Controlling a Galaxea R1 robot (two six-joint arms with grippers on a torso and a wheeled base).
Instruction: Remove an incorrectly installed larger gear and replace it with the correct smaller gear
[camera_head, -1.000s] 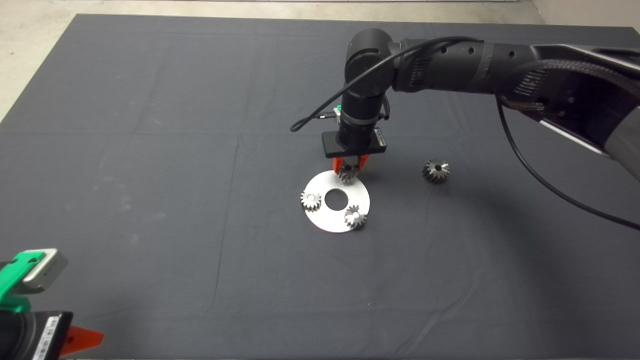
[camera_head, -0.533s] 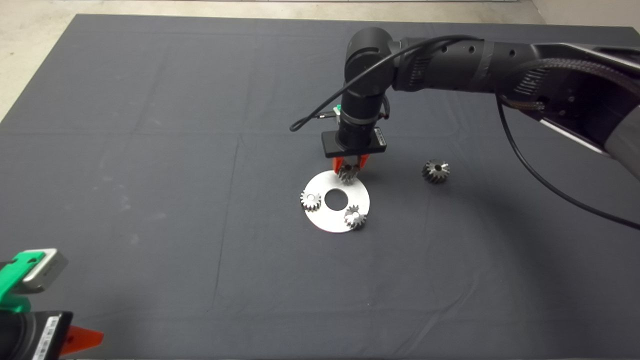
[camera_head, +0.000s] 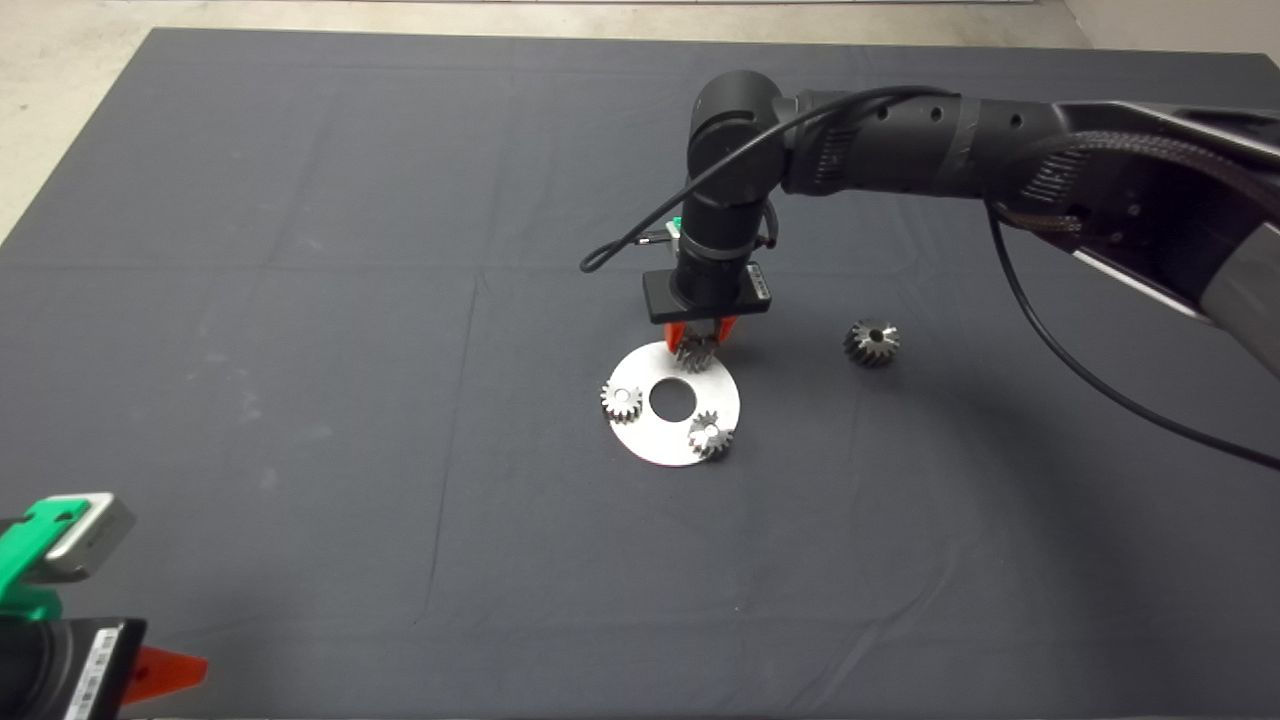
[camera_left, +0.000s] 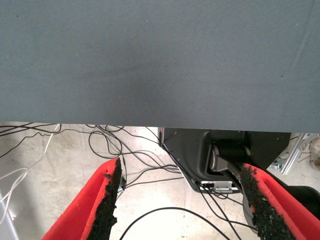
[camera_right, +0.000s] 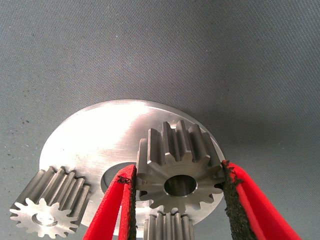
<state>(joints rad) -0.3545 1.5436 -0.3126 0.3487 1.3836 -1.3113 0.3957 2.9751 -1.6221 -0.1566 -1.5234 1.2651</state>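
Note:
My right gripper (camera_head: 701, 331) points straight down over the far edge of the round steel plate (camera_head: 640, 430). Its fingers are shut on the smaller gear (camera_right: 180, 167), pads against the teeth on both sides. That gear sits low at the plate's far rim; whether it rests on the plate I cannot tell. Two more small gears (camera_head: 621, 402) (camera_head: 711, 435) stand on the plate around its centre hole. The larger gear (camera_head: 871, 342), darker with long teeth, lies alone on the mat to the right of the plate. My left gripper (camera_head: 165, 675) waits open at the lower left edge.
The dark mat (camera_head: 300, 300) stretches bare to the left of the plate. A black cable (camera_head: 620, 243) loops off the right wrist. The left wrist view shows the mat's edge (camera_left: 150, 122), floor cables (camera_left: 110, 145) and a black machine base (camera_left: 210, 155).
The right arm's wrist has sunk slightly toward the plate, still holding the smaller gear at the far rim. The other gears and the left arm have not moved.

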